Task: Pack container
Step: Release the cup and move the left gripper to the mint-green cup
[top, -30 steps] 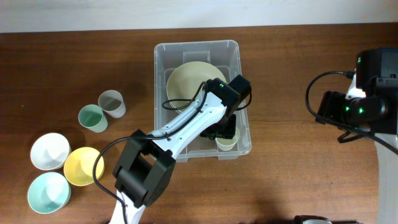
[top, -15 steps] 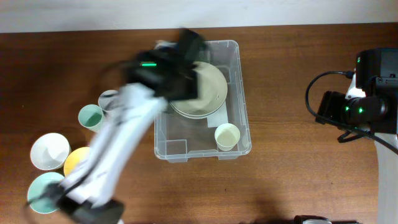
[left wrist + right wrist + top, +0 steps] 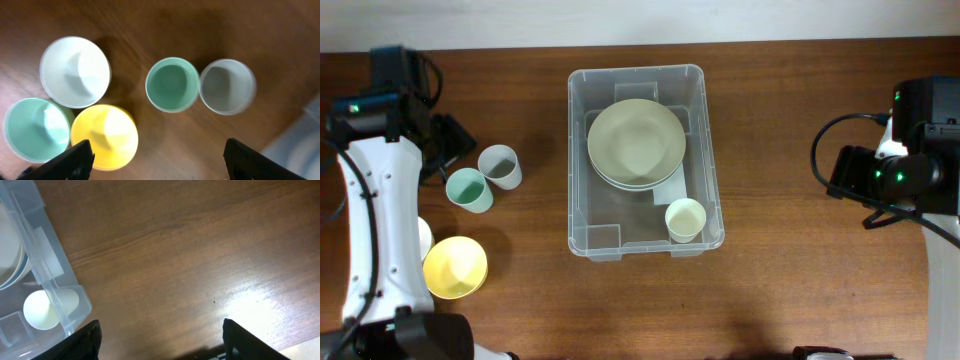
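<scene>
Left gripper (image 3: 159, 160) and right gripper (image 3: 160, 341), fingers spread apart and empty, are hovering over the glossy wooden table (image 3: 175, 255); the container (image 3: 52, 267) is lying off the right gripper's left finger.

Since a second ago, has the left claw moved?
Yes. The left claw went from over the container, by its pale cup, leftward to beside the green cup.

Wooden table (image 3: 790, 150) carries the container (image 3: 571, 170); green cup (image 3: 468, 189), grey cup (image 3: 500, 166), yellow bowl (image 3: 454, 268) leftward.
</scene>
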Controlling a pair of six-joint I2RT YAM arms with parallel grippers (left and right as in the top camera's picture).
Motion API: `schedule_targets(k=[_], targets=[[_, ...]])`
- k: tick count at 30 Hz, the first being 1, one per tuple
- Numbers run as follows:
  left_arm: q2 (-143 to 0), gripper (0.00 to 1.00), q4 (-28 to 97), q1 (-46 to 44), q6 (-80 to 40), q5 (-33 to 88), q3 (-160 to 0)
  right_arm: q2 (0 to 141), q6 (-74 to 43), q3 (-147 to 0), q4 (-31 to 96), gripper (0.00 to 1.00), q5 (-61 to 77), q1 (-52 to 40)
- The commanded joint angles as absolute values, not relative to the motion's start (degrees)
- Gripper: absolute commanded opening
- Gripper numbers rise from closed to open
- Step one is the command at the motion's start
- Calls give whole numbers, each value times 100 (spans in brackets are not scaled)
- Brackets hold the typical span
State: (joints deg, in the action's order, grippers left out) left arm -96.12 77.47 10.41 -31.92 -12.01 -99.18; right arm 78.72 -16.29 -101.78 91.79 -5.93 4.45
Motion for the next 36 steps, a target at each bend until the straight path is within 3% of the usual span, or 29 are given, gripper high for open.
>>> schedule_targets(k=[1, 11, 30, 33, 36], targets=[[-9662, 86, 7199, 1275, -3098, -1007, -8997, 7887, -1629, -10141, 9177, 73, -561, 416], [-9664, 86, 5776, 1813, -2965, -532, -7631, 7887, -1629, -10141, 9174, 73, -561, 416], [-10805, 86, 5046, 1892, -2598, -532, -7498, 7887, -1632, -10141, 9172, 73, -563, 416], [-10886, 75, 4965, 1892, -2578, -532, -7500, 7887, -1632, -10141, 9172, 73, -561, 416], [-10862, 51, 4912, 1892, -2399, -534, -7581, 7887, -1632, -10141, 9174, 73, -561, 416]])
